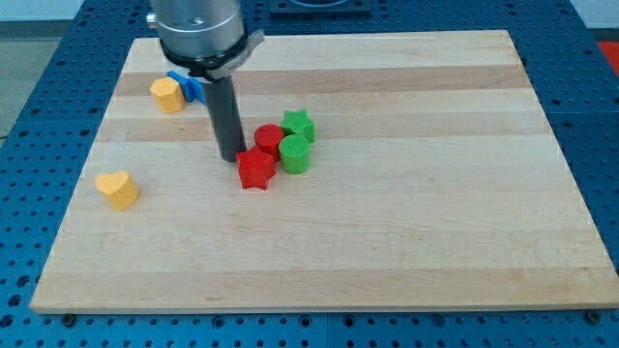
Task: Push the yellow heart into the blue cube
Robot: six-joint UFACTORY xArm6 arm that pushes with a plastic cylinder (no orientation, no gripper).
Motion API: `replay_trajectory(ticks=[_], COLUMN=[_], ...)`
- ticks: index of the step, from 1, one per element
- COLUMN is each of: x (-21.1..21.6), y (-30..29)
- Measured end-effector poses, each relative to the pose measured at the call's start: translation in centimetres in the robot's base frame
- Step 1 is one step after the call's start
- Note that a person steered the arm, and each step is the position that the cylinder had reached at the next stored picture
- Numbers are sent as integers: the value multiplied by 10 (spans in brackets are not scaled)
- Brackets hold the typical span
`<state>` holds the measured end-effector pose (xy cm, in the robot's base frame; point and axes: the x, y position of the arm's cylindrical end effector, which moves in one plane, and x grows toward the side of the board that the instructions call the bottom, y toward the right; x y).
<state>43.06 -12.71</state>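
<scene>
The yellow heart (pixel 117 189) lies near the board's left edge, about halfway down the view. A blue block (pixel 192 89), partly hidden behind my arm so its shape is unclear, sits near the top left, with a blue triangle between it and a second yellow block (pixel 167 95) on its left. My tip (pixel 232 158) rests on the board just left of the red star (pixel 255 169), well to the right of the yellow heart and below the blue block.
A cluster sits right of my tip: the red star, a red cylinder (pixel 268 140), a green cylinder (pixel 295 153) and a green star (pixel 298 125). The wooden board (pixel 435 242) ends in edges all round, over a blue perforated table.
</scene>
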Motion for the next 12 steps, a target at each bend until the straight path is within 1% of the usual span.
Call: replay_trajectory(ticks=[1, 2, 3, 4, 5, 6, 7, 8, 9, 11, 12], x=[-5, 7, 68, 109, 83, 69, 64, 38, 27, -6, -26], y=[-66, -131, -169, -165, -142, -115, -87, -90, -90, -66, -65])
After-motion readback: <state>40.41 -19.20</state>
